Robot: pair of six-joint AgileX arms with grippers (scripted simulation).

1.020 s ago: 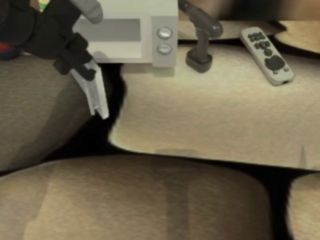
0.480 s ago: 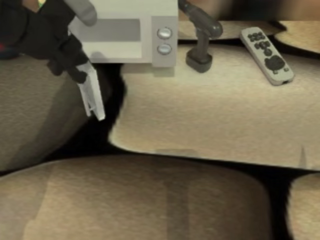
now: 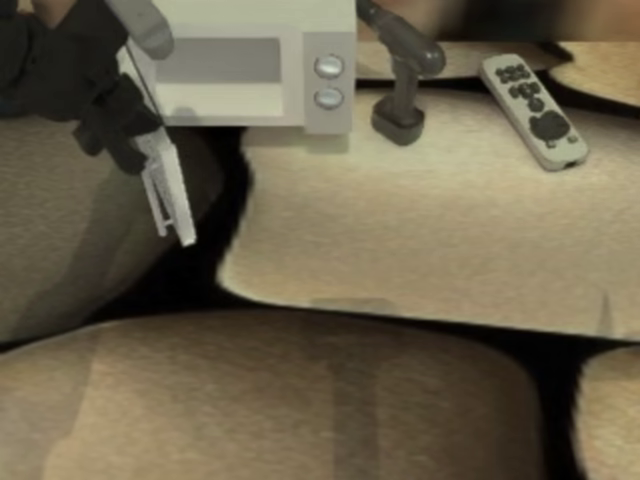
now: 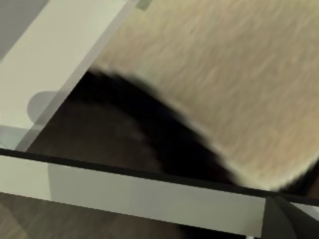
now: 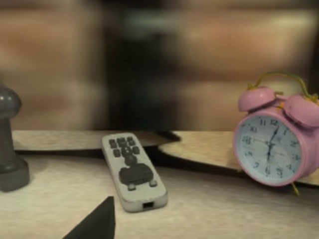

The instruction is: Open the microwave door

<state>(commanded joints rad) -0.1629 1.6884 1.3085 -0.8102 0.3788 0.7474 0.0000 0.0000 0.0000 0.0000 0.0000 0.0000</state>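
The microwave door (image 3: 168,190) stands swung wide off the front of the microwave (image 3: 250,65), edge-on from above and jutting out over the tabletop at the top view's upper left; the opening looks largely done, with at most a last stretch of swing and the release left; the left tool (image 3: 135,150) is closed on the door's upper end; the white box shows a grey cavity and two silver knobs; the right arm is out of the top view.
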